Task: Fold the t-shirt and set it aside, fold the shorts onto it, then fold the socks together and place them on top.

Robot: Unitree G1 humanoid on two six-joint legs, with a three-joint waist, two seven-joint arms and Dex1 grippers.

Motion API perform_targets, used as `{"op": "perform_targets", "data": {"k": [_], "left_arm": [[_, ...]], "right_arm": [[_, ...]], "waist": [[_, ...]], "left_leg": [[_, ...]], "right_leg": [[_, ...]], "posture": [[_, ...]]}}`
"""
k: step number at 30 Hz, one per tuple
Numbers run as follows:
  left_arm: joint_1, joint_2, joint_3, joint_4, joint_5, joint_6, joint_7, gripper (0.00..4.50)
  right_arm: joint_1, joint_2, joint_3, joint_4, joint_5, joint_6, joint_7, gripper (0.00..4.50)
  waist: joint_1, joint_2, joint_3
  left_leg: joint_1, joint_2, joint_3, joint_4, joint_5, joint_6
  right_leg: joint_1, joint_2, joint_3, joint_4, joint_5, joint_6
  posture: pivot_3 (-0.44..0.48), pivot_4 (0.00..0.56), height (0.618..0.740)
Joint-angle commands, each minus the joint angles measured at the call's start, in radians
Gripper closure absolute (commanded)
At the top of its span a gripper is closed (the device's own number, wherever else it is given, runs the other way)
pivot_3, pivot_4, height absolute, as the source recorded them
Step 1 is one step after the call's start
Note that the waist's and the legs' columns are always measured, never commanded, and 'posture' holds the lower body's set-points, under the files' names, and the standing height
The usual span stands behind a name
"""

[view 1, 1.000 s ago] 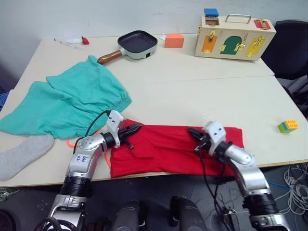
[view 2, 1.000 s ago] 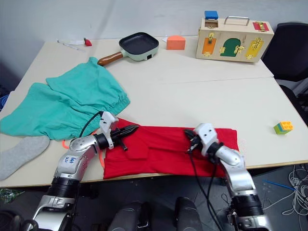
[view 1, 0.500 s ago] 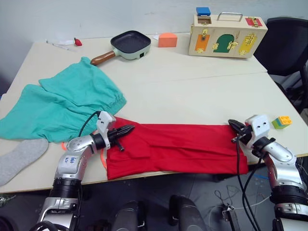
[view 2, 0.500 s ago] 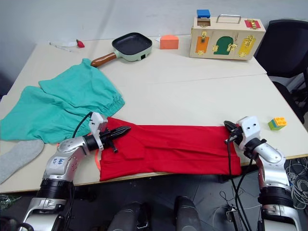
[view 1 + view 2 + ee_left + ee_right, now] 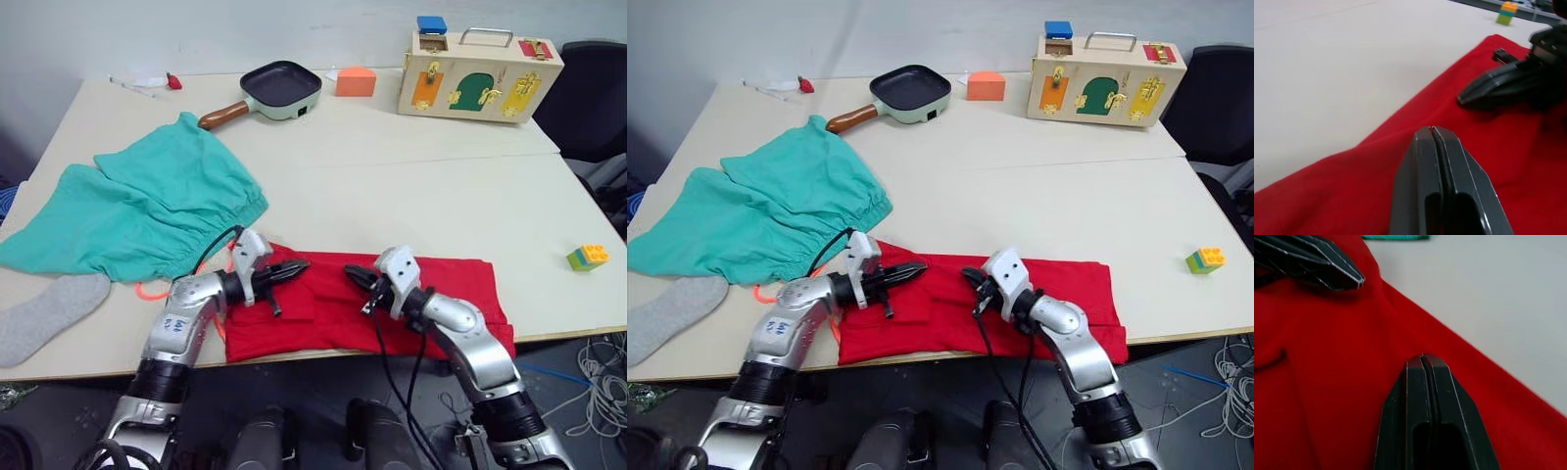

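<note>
Tabletop [image 5: 411, 196]: pale, two joined panels. It carries all task items plus clutter at the far edge.

Shorts [image 5: 137, 211]: spread on the robot's left half, waistband toward the centre, orange drawstring trailing at the near hem. Not yet folded.

T-shirt [image 5: 451, 294]: at the near edge, centre to right, lying as a long band folded lengthwise. Its left end sits just beside the shorts' hem. A smaller doubled flap shows at the left end.

Sock [image 5: 44, 313]: one grey sock seen at the near left corner, apart from the shirt.

Far edge: pan [image 5: 279, 88], orange block [image 5: 355, 81], wooden latch box [image 5: 478, 73]. Toy brick [image 5: 586, 257] sits on the right, well clear of the shirt.

Left tool [image 5: 292, 269]: fingers pressed together, no cloth visibly between them, tips low over the shirt's left part. Forearm crosses the near edge, pointing away and rightward.

Right tool [image 5: 355, 277]: likewise closed with nothing held, tips near the shirt's middle, pointing toward the left tool. The two tips stand near each other, not touching. Elbow bent, forearm crossing the shirt's right half.

Judgement: the step is the crosswise shirt fold. To do it well, grip both layers at one end, carry them level to the other end, align the edges, and keep the shorts' drawstring out of the fold.
</note>
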Motion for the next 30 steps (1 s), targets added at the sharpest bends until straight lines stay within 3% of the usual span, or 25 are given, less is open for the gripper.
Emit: {"op": "perform_targets", "data": {"k": [1, 8, 14, 20, 25, 27, 30], "left_arm": [[-0.012, 0.011, 0.002, 0.014, 0.045, 0.006, 0.055, 4.46], [0.065, 0.115, 0.084, -0.070, 0.025, 0.078, 0.078, 4.46], [0.094, 0.129, 0.189, -0.082, -0.033, 0.033, 0.085, 4.46], [0.105, 0.183, 0.256, -0.142, -0.193, 0.049, -0.097, 4.46], [0.053, 0.273, 0.236, -0.130, -0.204, 0.065, -0.197, 4.46], [0.014, 0.318, 0.211, -0.089, -0.173, 0.060, -0.236, 4.50], [-0.028, 0.385, 0.167, -0.054, -0.166, 0.038, -0.366, 3.89]], "right_arm": [[0.014, -0.038, -0.065, 0.022, -0.009, -0.035, -0.007, 4.50], [0.029, -0.161, -0.239, 0.137, 0.024, -0.110, 0.017, 4.50], [0.009, -0.185, -0.382, 0.262, 0.101, -0.153, 0.024, 4.50], [0.014, -0.238, -0.420, 0.174, 0.256, -0.115, 0.234, 4.50], [-0.026, -0.365, -0.363, 0.155, 0.291, 0.008, 0.413, 4.50], [-0.061, -0.435, -0.338, 0.198, 0.291, 0.052, 0.504, 4.14], [-0.156, -0.544, -0.272, 0.333, 0.233, 0.085, 0.644, 3.23]], "waist": [[-0.001, 0.000, 0.000], [-0.007, 0.000, 0.000], [-0.020, -0.001, 0.000], [-0.023, 0.000, 0.000], [-0.022, 0.000, 0.000], [-0.020, 0.000, 0.000], [-0.021, 0.000, 0.000]], "left_leg": [[0.000, 0.000, 0.000, 0.000, 0.000, 0.000], [0.001, 0.001, 0.000, 0.000, 0.000, 0.001], [0.002, 0.002, 0.000, -0.001, 0.001, 0.001], [0.001, 0.002, 0.000, -0.001, 0.003, 0.005], [0.001, 0.002, 0.000, -0.001, 0.002, 0.003], [0.001, 0.002, 0.000, -0.001, 0.000, 0.001], [0.001, 0.001, 0.000, -0.001, 0.000, 0.001]], "right_leg": [[0.000, 0.000, -0.001, 0.000, 0.000, 0.000], [0.001, 0.001, -0.002, 0.000, 0.000, 0.000], [0.001, 0.001, -0.001, 0.000, 0.000, 0.000], [0.001, 0.001, 0.000, -0.001, 0.000, 0.000], [0.001, 0.001, 0.000, -0.001, 0.000, 0.000], [0.001, 0.000, 0.000, -0.001, 0.000, 0.000], [0.001, 0.000, -0.001, -0.002, 0.000, 0.000]], "posture": [[0.000, 0.150, 0.740], [0.000, 0.150, 0.740], [0.000, 0.150, 0.740], [0.000, 0.150, 0.740], [0.000, 0.150, 0.740], [0.000, 0.150, 0.740], [0.000, 0.150, 0.740]]}}
